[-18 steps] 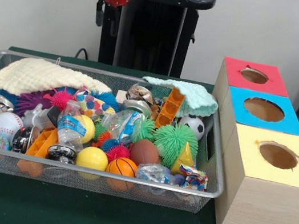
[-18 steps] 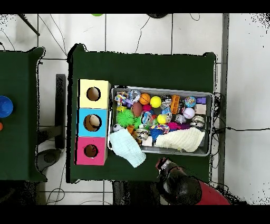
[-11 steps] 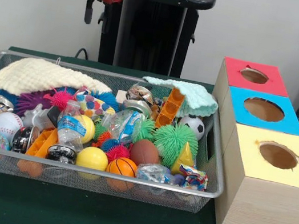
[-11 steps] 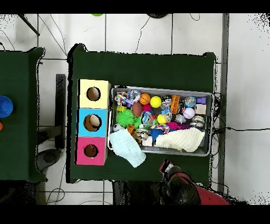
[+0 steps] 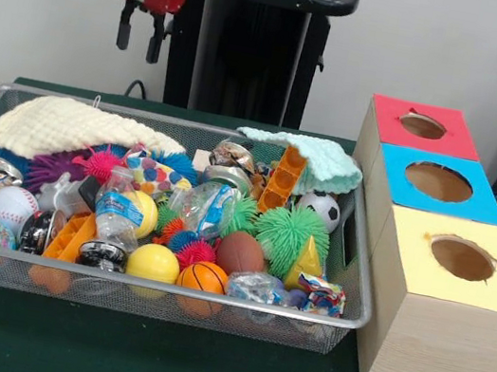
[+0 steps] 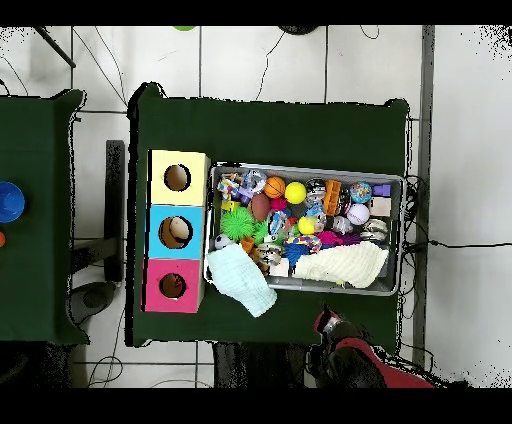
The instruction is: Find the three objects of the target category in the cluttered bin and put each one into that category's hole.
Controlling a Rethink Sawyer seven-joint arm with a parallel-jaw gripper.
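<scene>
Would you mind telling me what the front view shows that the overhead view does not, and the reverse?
Only the front view shows the tool from the side, open and empty, behind the wire bin, and the boxes' bare wooden sides. Only the overhead view shows the white tiled floor, cables, and a second green table with a blue dish. Both show the bin of toys, the cream cloth and the pink, blue and yellow holes.
</scene>
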